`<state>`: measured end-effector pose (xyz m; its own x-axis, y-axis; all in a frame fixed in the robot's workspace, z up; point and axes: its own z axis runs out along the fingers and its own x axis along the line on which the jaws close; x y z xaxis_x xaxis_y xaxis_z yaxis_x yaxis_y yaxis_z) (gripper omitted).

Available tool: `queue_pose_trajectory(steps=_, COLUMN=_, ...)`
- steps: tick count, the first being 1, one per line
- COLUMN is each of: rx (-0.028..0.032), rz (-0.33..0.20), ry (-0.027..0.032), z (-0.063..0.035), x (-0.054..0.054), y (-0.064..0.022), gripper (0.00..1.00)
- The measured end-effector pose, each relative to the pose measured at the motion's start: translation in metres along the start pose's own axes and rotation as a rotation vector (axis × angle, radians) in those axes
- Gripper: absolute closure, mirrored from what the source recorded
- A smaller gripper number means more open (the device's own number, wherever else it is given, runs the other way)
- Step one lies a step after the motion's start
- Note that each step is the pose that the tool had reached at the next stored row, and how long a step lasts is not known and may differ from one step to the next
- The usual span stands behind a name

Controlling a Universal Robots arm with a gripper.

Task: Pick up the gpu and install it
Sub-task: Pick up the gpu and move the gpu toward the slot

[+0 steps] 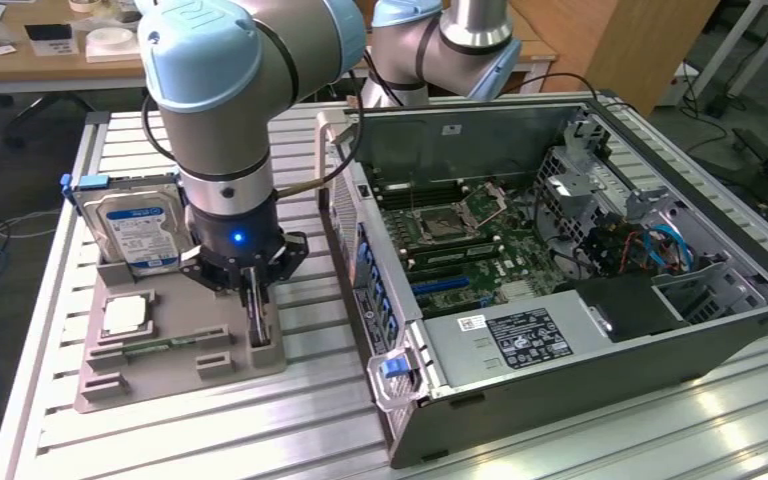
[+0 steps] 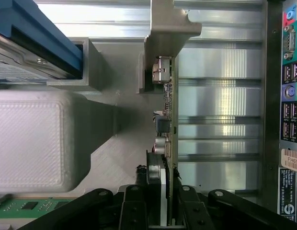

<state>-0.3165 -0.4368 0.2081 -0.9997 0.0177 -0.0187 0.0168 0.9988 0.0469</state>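
Note:
The gpu (image 2: 169, 120) stands on edge in a slot of the grey holder (image 1: 157, 375), seen edge-on in the wrist view as a thin green card with its silver end bracket (image 2: 167, 28) at the far end. My gripper (image 1: 256, 300) reaches straight down over the gpu (image 1: 263, 335) at the side of the holder nearest the computer case. In the wrist view my gripper (image 2: 168, 213) has a black finger (image 2: 136, 211) pressed to each face of the card, shut on it. The card still sits in its slot.
The open computer case (image 1: 704, 330) lies on the exterior view's right, with its motherboard (image 1: 458, 235) exposed and its rear ports (image 2: 288, 96) facing the holder. A hard drive (image 1: 137, 225) with a blue-white label stands in the holder, beside a processor (image 1: 124, 315) and a memory stick (image 1: 157, 347).

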Motion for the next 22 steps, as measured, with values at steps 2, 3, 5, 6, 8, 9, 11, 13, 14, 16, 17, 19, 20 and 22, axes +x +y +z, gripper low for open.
queue_pose_trajectory(steps=2, rx=0.0, rz=0.0, ry=0.0, z=0.0, x=0.0, y=0.0, gripper=0.72)
queue_pose_trajectory(steps=3, rx=0.0, rz=0.0, ry=0.0, z=0.0, x=0.0, y=0.0, gripper=0.72)
queue_pose_trajectory(steps=5, rx=0.0, rz=0.0, ry=-0.0001, z=0.0, x=0.0, y=0.0, gripper=0.72)
queue_pose_trajectory(steps=6, rx=0.0, rz=0.0, ry=-0.0001, z=0.0, x=0.0, y=0.0, gripper=0.72)
queue_pose_trajectory(steps=8, rx=0.0, rz=0.0, ry=0.0, z=0.0, x=0.0, y=0.0, gripper=0.72)
queue_pose_trajectory(steps=9, rx=0.0, rz=0.0, ry=0.0, z=0.0, x=0.0, y=0.0, gripper=0.72)
queue_pose_trajectory(steps=11, rx=0.0, rz=0.0, ry=0.0, z=0.0, x=0.0, y=0.0, gripper=0.72)
queue_pose_trajectory(steps=13, rx=-0.0001, rz=0.0, ry=-0.0002, z=-0.0004, x=0.0, y=0.0, gripper=0.72)
queue_pose_trajectory(steps=14, rx=0.0, rz=0.0, ry=0.0, z=-0.0015, x=0.0, y=0.0001, gripper=0.72)
queue_pose_trajectory(steps=16, rx=-0.0001, rz=0.0, ry=-0.0001, z=-0.0058, x=0.0, y=0.0003, gripper=0.72)
queue_pose_trajectory(steps=17, rx=0.0, rz=0.0, ry=-0.0001, z=-0.0088, x=0.0, y=0.0004, gripper=0.72)
queue_pose_trajectory(steps=19, rx=0.0, rz=0.0, ry=0.0, z=-0.0157, x=0.0, y=0.0007, gripper=0.72)
queue_pose_trajectory(steps=20, rx=-0.0001, rz=0.0, ry=-0.0001, z=-0.0192, x=0.0, y=0.0009, gripper=0.72)
queue_pose_trajectory(steps=22, rx=-0.0007, rz=0.0, ry=-0.0001, z=-0.0253, x=-0.001, y=0.0012, gripper=0.72)
